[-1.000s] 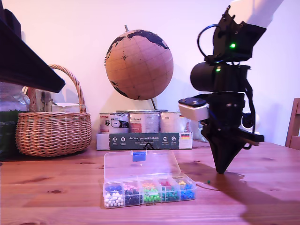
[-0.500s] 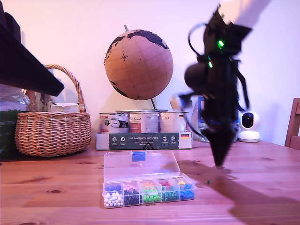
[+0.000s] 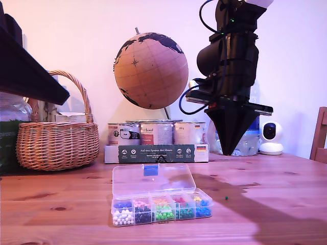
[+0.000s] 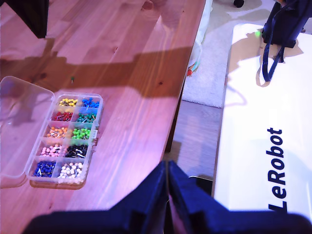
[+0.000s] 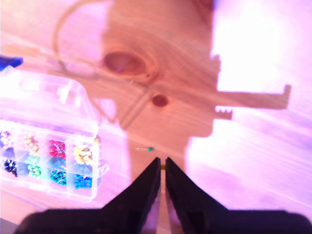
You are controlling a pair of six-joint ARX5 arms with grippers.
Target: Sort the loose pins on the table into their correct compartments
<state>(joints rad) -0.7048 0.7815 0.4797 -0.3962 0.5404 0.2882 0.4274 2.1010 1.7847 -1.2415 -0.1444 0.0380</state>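
- Reddish-brown pine tabletop [image 3: 286,204] with grain and dark knots: carries every item listed below.
- Clear plastic organiser box [image 3: 161,206] with blue clasp [image 3: 151,170]: lid lies open and flat toward the back wall; two rows of small square cells hold heaps of coloured pin heads, white, dark, green, blue, red, orange, pink and yellow.
- Tiny dark green ball-headed pin [image 3: 226,197]: lies loose on the bare wood, just off the box's end at the exterior view's right, apart from it.
- My second gripper [image 5: 161,168]: black, tapered, hangs well above the table, over the green pin; jaws nearly closed, a thin slit between the tips; whether it holds anything, I cannot tell.
- My first gripper [image 4: 167,170]: dark jaws pressed together, high above the table edge, nothing seen between them.
- Yellow loose pin: not made out.
- Behind the box: woven wicker basket [image 3: 57,138], cork-brown globe [image 3: 151,70], row of tins [image 3: 153,133], small white camera [image 3: 270,138].
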